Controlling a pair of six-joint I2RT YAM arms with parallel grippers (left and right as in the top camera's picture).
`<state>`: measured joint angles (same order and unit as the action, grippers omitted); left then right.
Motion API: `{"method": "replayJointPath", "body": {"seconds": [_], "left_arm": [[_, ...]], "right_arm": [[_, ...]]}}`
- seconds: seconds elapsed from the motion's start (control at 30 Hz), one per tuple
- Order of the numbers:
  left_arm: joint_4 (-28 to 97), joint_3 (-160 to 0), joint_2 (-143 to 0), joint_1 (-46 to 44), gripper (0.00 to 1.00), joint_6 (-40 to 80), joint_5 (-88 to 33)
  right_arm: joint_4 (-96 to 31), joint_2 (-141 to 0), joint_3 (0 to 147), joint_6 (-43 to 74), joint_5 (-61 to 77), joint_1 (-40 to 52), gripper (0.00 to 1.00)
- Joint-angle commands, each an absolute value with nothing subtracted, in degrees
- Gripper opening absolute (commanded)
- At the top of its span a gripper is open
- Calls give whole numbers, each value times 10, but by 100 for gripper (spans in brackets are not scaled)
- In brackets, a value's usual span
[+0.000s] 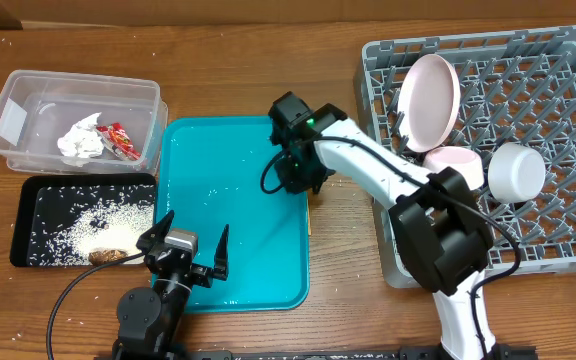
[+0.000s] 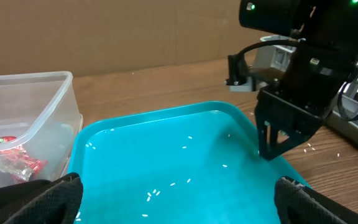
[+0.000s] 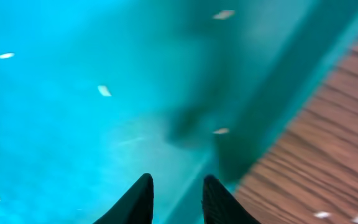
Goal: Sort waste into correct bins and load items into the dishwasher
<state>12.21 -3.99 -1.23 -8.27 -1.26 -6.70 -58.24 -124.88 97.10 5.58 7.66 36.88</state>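
The clear tub holds the white napkin and the red wrapper; the tub and wrapper also show in the left wrist view. The black tray holds a heap of rice and the brown scrap. The grey dish rack holds the plate, the pink bowl and a white bowl. The cup and chopsticks are not visible. My left gripper is open and empty over the teal tray's front. My right gripper is slightly open, its tips astride the teal tray's right rim.
The teal serving tray lies mid-table with a few loose rice grains on it. More grains lie on the wooden table right of it. The right arm reaches from the front right across to the tray.
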Motion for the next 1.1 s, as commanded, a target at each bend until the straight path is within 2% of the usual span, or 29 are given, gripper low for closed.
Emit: {"method": "replayJointPath", "body": {"seconds": [0.0, 0.1, 0.17, 0.2, 0.3, 0.57, 0.7, 0.87, 1.07], "left_arm": [[122, -38, -7, -86, 100, -9, -71], [122, -38, -7, -86, 100, -9, -70], [122, -38, -7, -86, 100, -9, -71], [122, -38, -7, -86, 100, -9, -71], [122, -38, -7, -86, 100, -9, -71], [122, -38, -7, -86, 100, -9, -71], [122, -38, -7, -86, 100, -9, -70], [122, -38, -7, -86, 100, -9, -71], [122, -38, -7, -86, 100, -9, -71]], "right_arm": [[-574, -1224, 968, 64, 96, 382, 29], [-578, -1224, 968, 76, 69, 382, 29], [-591, -1224, 968, 103, -5, 379, 30], [-600, -1224, 968, 121, -50, 371, 41], [-602, -1225, 968, 124, -36, 349, 45], [-570, -1243, 966, 123, 78, 343, 40], [-560, -1249, 965, 123, 104, 363, 31], [-544, -1249, 965, 123, 102, 396, 32], [-584, -1249, 965, 185, -101, 381, 31]]}}
